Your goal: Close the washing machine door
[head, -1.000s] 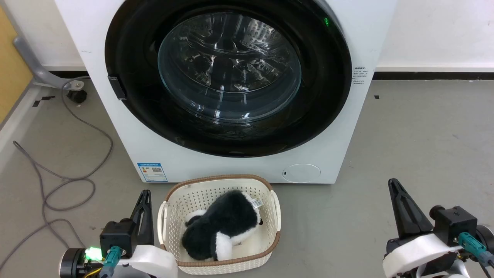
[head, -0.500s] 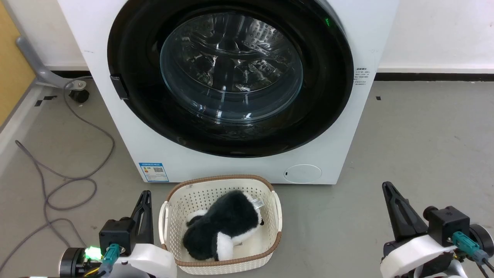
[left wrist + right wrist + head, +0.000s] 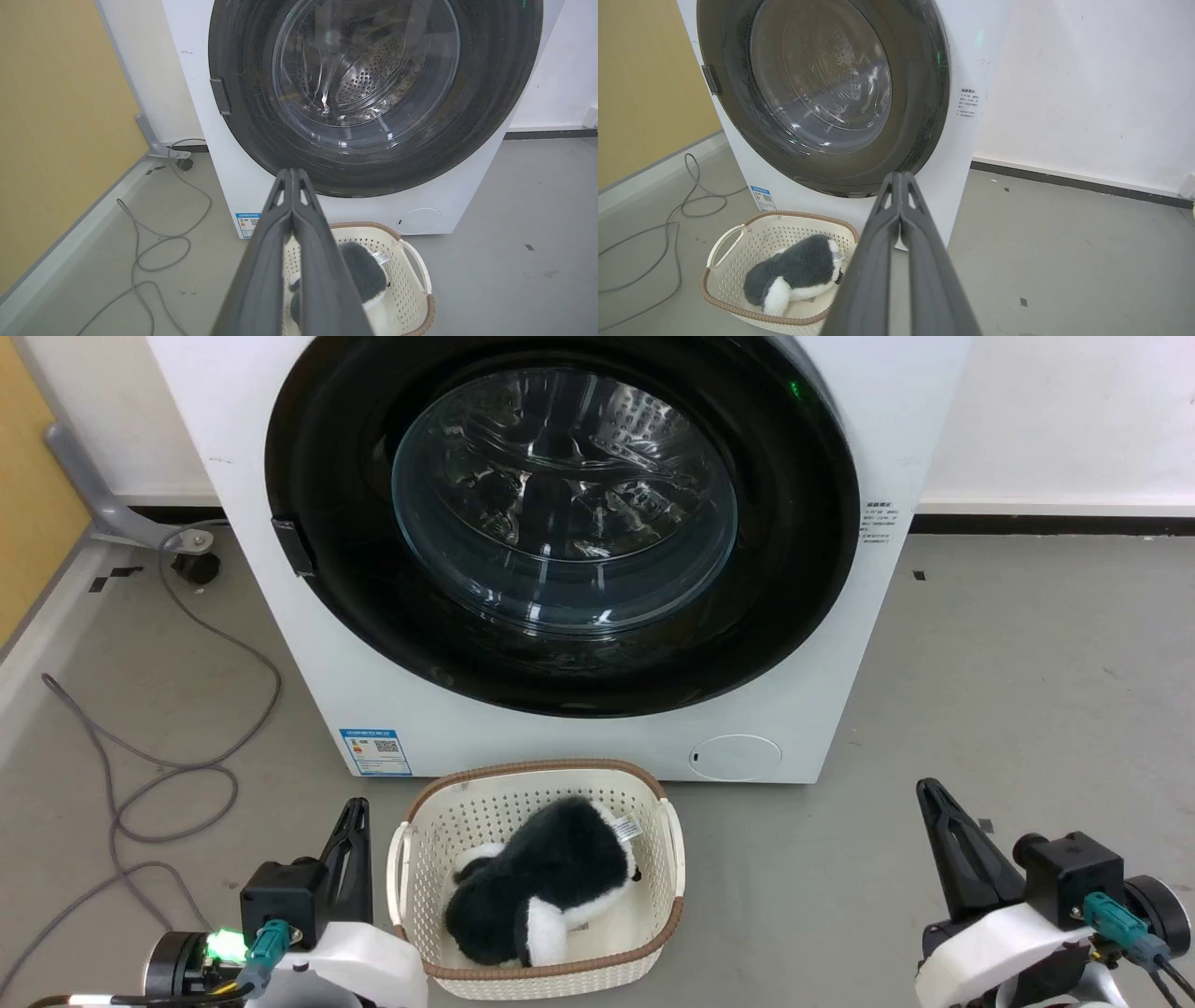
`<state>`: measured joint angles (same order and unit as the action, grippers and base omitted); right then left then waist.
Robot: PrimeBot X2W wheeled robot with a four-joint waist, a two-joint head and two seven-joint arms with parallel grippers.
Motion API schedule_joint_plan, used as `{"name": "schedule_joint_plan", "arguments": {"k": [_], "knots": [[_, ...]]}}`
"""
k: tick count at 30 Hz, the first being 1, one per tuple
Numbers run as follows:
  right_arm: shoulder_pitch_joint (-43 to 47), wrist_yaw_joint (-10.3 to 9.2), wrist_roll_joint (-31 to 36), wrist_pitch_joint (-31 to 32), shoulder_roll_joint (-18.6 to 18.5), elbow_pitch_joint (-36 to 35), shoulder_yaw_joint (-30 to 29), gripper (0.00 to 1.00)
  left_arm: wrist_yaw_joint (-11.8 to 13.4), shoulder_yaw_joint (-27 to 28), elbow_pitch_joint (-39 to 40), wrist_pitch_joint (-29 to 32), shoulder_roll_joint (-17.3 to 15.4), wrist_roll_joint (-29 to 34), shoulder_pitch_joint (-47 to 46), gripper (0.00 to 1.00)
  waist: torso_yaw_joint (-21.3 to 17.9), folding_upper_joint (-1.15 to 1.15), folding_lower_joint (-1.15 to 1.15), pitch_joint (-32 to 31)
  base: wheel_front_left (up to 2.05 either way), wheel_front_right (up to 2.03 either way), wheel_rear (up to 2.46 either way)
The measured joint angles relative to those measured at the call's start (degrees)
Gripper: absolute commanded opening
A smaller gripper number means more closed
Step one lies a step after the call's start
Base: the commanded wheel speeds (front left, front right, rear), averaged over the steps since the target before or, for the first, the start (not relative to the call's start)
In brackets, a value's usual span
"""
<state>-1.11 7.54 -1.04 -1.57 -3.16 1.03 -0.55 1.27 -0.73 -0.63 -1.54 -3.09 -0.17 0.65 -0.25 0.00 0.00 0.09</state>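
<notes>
The washing machine [image 3: 597, 747] is a white front-loader standing straight ahead. Its door [image 3: 336, 569], a wide black rim around a bulging clear glass bowl, lies flat against the machine's front. The perforated steel drum shows through the glass of the door [image 3: 364, 74] in the left wrist view and of the door [image 3: 822, 79] in the right wrist view. My left gripper [image 3: 355, 807] sits low at the left, shut and empty, well short of the machine. My right gripper [image 3: 926, 789] sits low at the right, shut too, holding nothing.
A cream perforated basket [image 3: 420, 831] with a black-and-white plush toy [image 3: 537, 891] stands on the floor just before the machine, between my grippers. Grey cables [image 3: 177, 775] loop on the floor at the left. A yellow wall panel [image 3: 56, 116] borders the left side.
The head view has shifted slightly, so the machine sits a little to the right. My right gripper has hardly moved. The door looks the same.
</notes>
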Motion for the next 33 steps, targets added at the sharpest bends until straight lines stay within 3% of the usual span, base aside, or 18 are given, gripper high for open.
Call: {"name": "schedule_joint_plan", "arguments": {"k": [33], "knots": [[0.6,0.00,0.6,1.5,0.0,-0.7,0.5,0.00,-1.0,0.6,0.4,1.5,0.1,0.0,0.0,0.00,0.3,0.00,0.01,-0.1,0.00,0.00,0.00]]}}
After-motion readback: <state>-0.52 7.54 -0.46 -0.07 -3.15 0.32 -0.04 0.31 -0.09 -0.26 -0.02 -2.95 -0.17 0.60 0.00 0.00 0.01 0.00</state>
